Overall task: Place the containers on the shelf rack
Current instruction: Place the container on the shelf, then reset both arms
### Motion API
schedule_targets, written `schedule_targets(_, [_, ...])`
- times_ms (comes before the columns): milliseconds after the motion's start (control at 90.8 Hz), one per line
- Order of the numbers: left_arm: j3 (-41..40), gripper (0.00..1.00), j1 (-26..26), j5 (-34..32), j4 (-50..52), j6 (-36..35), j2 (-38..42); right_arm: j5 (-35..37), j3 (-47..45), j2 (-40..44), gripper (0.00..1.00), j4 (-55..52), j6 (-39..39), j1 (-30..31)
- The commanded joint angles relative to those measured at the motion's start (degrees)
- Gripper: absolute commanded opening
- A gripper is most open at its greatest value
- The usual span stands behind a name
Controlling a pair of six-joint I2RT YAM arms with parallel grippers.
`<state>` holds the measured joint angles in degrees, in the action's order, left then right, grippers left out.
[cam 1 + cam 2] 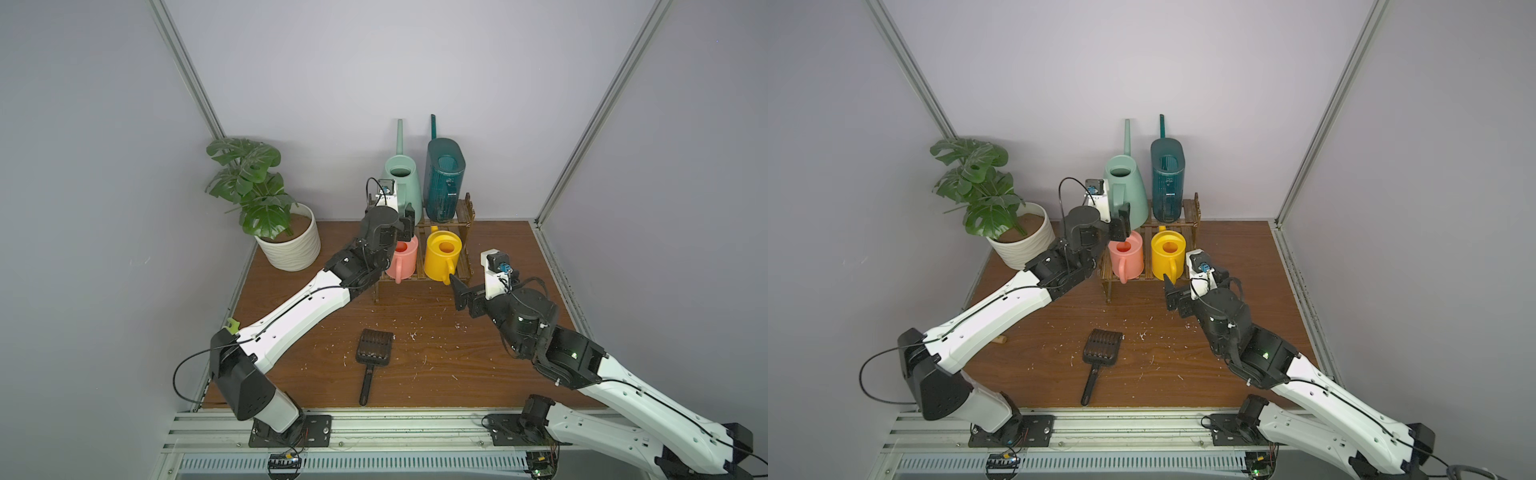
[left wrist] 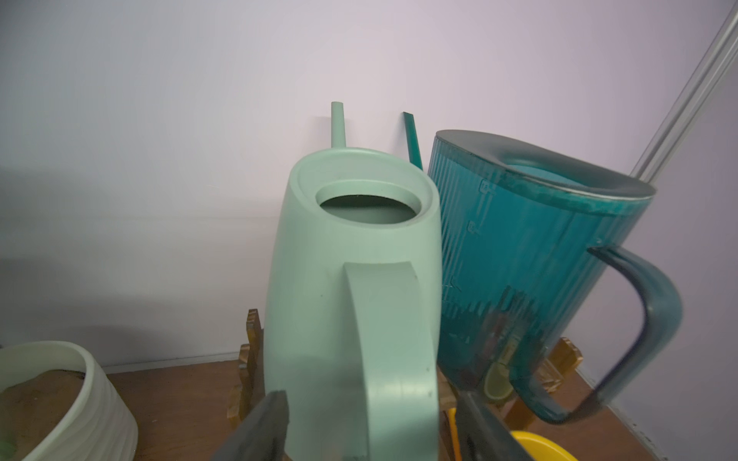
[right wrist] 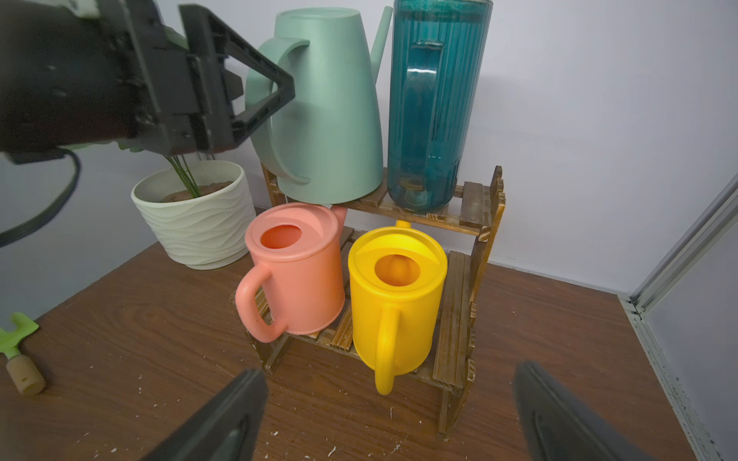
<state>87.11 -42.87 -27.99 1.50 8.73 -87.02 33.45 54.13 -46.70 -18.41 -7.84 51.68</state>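
Pale lilac walls (image 1: 457,62), aluminium corner posts (image 1: 187,70), dark wood-grain tabletop (image 1: 478,386).

Embossed marks on dark-teal can (image 2: 519,259) illegible; no other text.

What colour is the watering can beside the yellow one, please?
Pink; this watering can shows best in the right wrist view.

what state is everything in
tall mint-green conical plastic watering can, upright, top tier
tall dark-teal ribbed plastic watering can, upright, top tier
small pink plastic watering can, upright, lower tier
small yellow plastic watering can, upright, lower tier
dark brown wooden slat shelf rack, holds four cans
left gripper, open around mint can's handle
right gripper, open, empty
black slotted scoop, lying flat
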Motion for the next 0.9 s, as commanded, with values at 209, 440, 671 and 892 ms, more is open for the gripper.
schedule_targets(209, [-17.8, 0.86, -0.3, 0.6, 1.3, -2.0, 17.1, 2.6, -2.8, 2.8, 0.99, 3.8, 2.3, -0.5])
schedule_targets(440, [-38.2, 0.97, 10.0, 1.6, -7.6, -1.6, 25.8, 0.9, -12.3, 3.7, 0.99, 15.3, 3.0, -8.7])
schedule_targets(671, [-53.9, 0.96, 19.5, 5.0, -21.7, -4.0, 24.8, -5.4, -26.6, 7.4, 0.99, 28.9, 1.3, -24.9])
schedule_targets(892, [-61.9, 0.96, 29.8, 12.6, -30.9, -4.6, 21.9, -12.1, -37.8, 5.6, 0.99, 42.4, -0.4, -38.0])
